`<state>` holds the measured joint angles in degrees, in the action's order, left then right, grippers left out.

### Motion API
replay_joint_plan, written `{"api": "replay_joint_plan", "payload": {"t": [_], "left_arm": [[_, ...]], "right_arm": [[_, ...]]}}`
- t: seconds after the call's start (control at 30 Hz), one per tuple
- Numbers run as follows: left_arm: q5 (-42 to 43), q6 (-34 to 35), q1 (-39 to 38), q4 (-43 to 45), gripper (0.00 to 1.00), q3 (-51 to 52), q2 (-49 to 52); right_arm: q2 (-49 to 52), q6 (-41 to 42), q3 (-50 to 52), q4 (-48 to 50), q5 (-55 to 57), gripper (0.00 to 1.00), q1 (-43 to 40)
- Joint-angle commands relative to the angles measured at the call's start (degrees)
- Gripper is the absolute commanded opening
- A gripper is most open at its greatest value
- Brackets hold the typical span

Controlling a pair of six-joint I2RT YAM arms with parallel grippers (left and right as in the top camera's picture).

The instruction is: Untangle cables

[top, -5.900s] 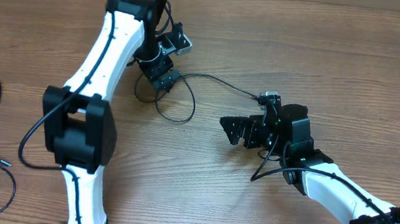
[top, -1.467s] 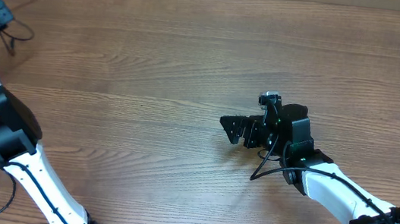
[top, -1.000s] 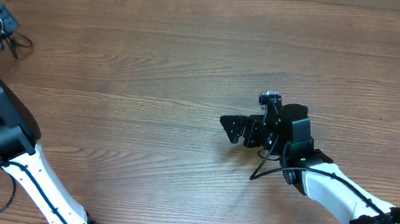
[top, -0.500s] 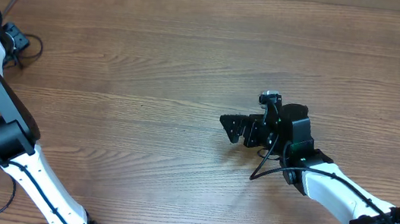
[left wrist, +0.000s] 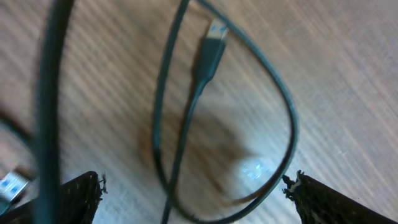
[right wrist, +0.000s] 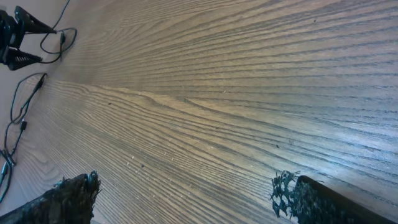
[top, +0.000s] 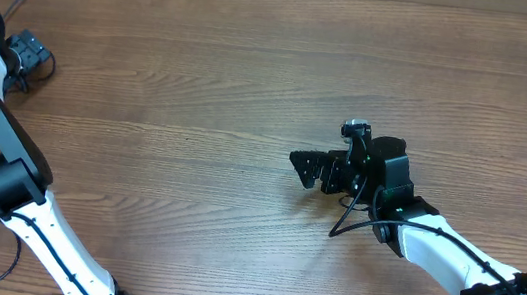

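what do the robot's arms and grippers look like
Both have smooth white link shells, left arm and right arm, with chunky black joint housings. The grippers are black: left gripper, right gripper. A black cable loops beside the right wrist.

Robotics laboratory bench. A wood-grain tabletop [top: 252,76] carries two white-and-black jointed robot arms, the left arm [top: 56,238] and the right arm [top: 437,251], rising from its near edge. Thin black cables [left wrist: 205,62] lie loose at its left side.
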<state>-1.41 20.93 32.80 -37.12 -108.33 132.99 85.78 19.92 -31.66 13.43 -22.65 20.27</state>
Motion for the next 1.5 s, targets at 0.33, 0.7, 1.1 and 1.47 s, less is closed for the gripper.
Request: {"api": "replay_joint_plan", "payload": {"t": [0.33, 0.7, 1.1, 1.47], "left_arm": [[-5.07, 0.55, 7.34, -6.62, 1.0, 0.48, -19.85], [12.26, -14.19, 4.66, -12.59, 1.0, 0.5, -24.96], [13.03, -28.72, -7.5, -9.79, 1.0, 0.52, -23.45], [9.77, -29.24, -11.41, -8.09, 1.0, 0.52, -11.1]], "right_arm": [[0.2, 0.24, -0.55, 0.39, 0.09, 1.0, -0.09], [0.2, 0.22, -0.55, 0.11, 0.09, 1.0, -0.09], [0.2, 0.2, -0.55, -0.07, 0.11, 1.0, -0.09], [0.2, -0.17, -0.55, -0.26, 0.59, 1.0, -0.09]]}}
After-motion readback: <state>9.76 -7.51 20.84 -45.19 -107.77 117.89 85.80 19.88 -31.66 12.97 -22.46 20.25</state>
